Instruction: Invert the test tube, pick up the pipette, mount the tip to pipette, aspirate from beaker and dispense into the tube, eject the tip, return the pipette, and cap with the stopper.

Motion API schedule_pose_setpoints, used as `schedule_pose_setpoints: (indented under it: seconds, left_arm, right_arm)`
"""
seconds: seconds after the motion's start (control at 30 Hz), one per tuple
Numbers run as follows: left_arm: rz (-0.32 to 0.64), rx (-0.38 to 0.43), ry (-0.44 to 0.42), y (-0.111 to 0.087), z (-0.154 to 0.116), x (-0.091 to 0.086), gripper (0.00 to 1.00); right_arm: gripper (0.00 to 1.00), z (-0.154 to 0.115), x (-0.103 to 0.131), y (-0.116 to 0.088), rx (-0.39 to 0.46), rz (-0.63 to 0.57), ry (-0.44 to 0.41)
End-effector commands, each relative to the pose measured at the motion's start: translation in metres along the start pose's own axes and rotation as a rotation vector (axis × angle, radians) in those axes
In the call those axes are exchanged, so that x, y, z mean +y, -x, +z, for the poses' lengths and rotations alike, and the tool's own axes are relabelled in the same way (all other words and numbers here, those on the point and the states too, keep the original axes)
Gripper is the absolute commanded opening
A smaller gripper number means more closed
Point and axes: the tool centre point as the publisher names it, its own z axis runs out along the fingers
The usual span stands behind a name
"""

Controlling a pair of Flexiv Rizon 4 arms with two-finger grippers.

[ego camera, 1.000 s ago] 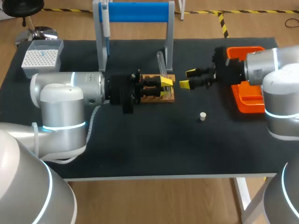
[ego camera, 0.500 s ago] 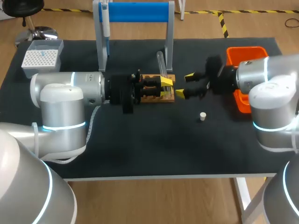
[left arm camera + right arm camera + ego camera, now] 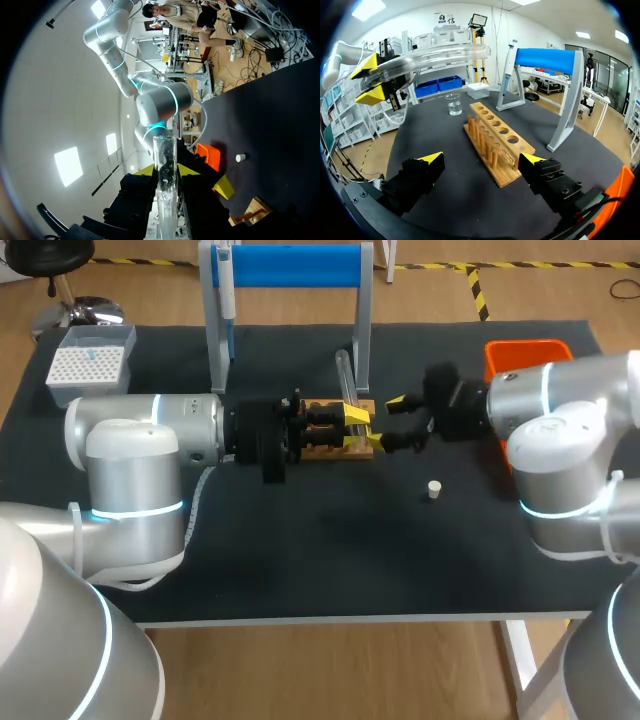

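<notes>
On the black counter (image 3: 300, 560), at mid-frame, the left end effector (image 3: 358, 428) pinches the clear glass test tube (image 3: 346, 378) above the light wooden tube rack (image 3: 335, 450), likely offering it for inversion to the right end effector (image 3: 388, 422), which is still moving in with its fingers spread.

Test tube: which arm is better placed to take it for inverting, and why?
Probably the right. The right gripper is open, close beside the test tube, which the left gripper holds above the wooden rack.
</notes>
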Motion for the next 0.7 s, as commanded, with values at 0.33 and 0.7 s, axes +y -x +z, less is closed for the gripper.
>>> schedule_pose_setpoints:
  seconds: [0.33,0.7]
  left_arm:
    - [0.003,-0.003,0.001,-0.001,0.001,0.000,0.00]
    - [0.003,-0.003,0.001,-0.001,0.001,0.000,0.00]
  right_arm:
    - [1.00,0.022,-0.003,0.008,-0.008,-0.015,0.003]
    - [1.00,0.030,-0.005,0.008,-0.042,-0.041,-0.022]
